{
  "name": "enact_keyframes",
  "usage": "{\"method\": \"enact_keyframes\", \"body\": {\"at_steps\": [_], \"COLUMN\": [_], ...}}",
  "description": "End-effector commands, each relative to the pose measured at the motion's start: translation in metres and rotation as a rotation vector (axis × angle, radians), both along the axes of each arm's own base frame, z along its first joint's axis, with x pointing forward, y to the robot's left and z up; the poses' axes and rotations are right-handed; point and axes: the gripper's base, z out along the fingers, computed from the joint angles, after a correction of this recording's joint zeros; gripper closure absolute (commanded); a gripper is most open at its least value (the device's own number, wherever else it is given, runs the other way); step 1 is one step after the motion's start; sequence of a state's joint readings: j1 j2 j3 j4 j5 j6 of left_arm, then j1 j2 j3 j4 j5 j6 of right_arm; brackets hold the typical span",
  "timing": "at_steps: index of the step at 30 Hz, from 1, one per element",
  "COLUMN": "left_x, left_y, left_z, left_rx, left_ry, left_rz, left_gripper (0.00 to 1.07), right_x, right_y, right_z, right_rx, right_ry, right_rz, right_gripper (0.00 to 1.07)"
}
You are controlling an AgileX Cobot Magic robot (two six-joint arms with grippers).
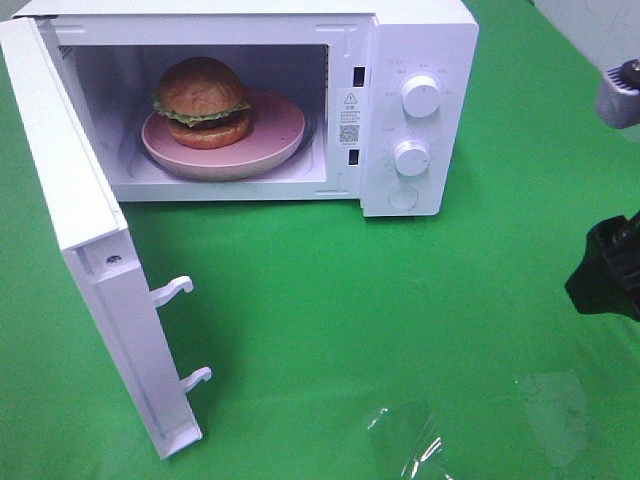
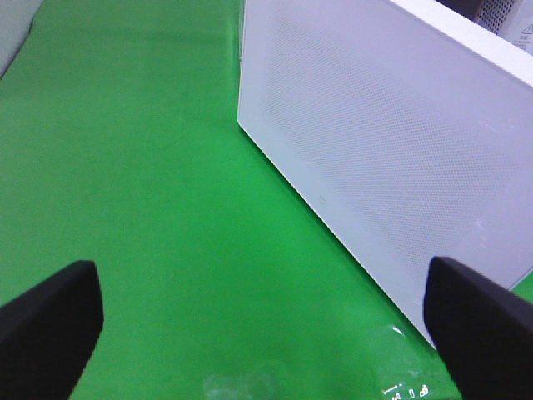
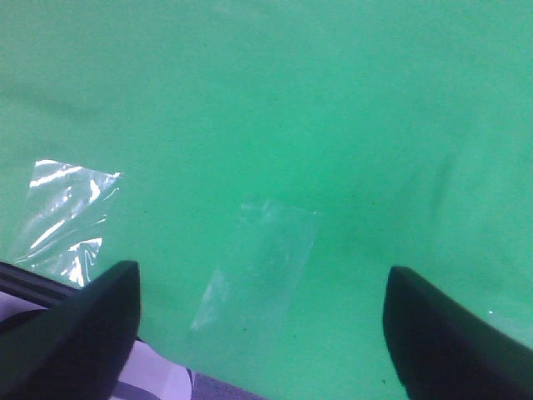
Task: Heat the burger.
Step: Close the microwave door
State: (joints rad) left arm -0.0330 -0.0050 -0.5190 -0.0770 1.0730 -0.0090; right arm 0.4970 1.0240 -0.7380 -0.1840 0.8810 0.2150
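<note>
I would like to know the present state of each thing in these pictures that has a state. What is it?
microwave door: wide open
burger: whole, resting on the pink plate, not held
pink plate: lying flat inside the microwave
two knobs: setting too small to read
left gripper: open, empty, beside the door
right gripper: open, empty, above the green cloth

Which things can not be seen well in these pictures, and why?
Exterior high: part of the rim of the plate is hidden behind the burger.
Exterior high: the print around the knobs is too small to read.
Exterior high: the right arm is cut off by the picture edge; the left arm is outside it.
Left wrist: the door blocks the inside of the oven.
</note>
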Motion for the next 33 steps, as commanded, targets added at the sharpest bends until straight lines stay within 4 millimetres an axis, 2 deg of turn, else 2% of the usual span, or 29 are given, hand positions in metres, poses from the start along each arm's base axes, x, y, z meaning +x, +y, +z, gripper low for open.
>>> {"method": "enact_keyframes", "body": {"at_steps": [1, 6, 9, 11, 14, 16, 17, 18, 21, 23, 25, 28, 30, 33], "left_x": [-0.002, -0.002, -0.002, -0.002, -0.002, -0.002, -0.002, -0.002, -0.002, -0.002, -0.002, -0.002, -0.002, -0.002], "left_y": [0.0, 0.0, 0.0, 0.0, 0.0, 0.0, 0.0, 0.0, 0.0, 0.0, 0.0, 0.0, 0.0, 0.0], "left_z": [0.0, 0.0, 0.0, 0.0, 0.0, 0.0, 0.0, 0.0, 0.0, 0.0, 0.0, 0.0, 0.0, 0.0], "left_rx": [-0.002, -0.002, -0.002, -0.002, -0.002, -0.002, -0.002, -0.002, -0.002, -0.002, -0.002, -0.002, -0.002, -0.002], "left_ry": [-0.019, -0.019, -0.019, -0.019, -0.019, -0.019, -0.019, -0.019, -0.019, -0.019, -0.019, -0.019, -0.019, -0.019], "left_rz": [0.002, 0.002, 0.002, 0.002, 0.002, 0.002, 0.002, 0.002, 0.002, 0.002, 0.002, 0.002, 0.002, 0.002], "left_gripper": [0.1, 0.1, 0.1, 0.1, 0.1, 0.1, 0.1, 0.1, 0.1, 0.1, 0.1, 0.1, 0.1, 0.1], "right_x": [-0.01, -0.025, -0.028, -0.04, -0.044, -0.062, -0.062, -0.07, -0.073, -0.09, -0.097, -0.1, -0.118, -0.125], "right_y": [-0.006, -0.015, -0.016, -0.023, -0.025, -0.035, -0.035, -0.04, -0.042, -0.058, -0.064, -0.066, -0.07, -0.071], "right_z": [0.002, 0.001, 0.0, -0.002, -0.001, 0.0, 0.0, -0.002, -0.002, 0.001, 0.003, 0.004, 0.006, 0.006], "right_rx": [0.006, 0.016, 0.013, 0.005, 0.01, 0.043, 0.043, 0.061, 0.071, 0.096, 0.103, 0.109, 0.172, 0.204], "right_ry": [-0.002, -0.012, -0.005, 0.005, -0.003, -0.069, -0.069, -0.095, -0.104, -0.167, -0.211, -0.231, -0.319, -0.351], "right_rz": [-0.017, -0.024, -0.027, -0.035, -0.035, -0.035, -0.035, -0.041, -0.053, -0.158, -0.188, -0.199, -0.243, -0.262], "right_gripper": [0.31, 0.31, 0.31, 0.31, 0.31, 0.31, 0.31, 0.31, 0.31, 0.31, 0.31, 0.31, 0.31, 0.31]}}
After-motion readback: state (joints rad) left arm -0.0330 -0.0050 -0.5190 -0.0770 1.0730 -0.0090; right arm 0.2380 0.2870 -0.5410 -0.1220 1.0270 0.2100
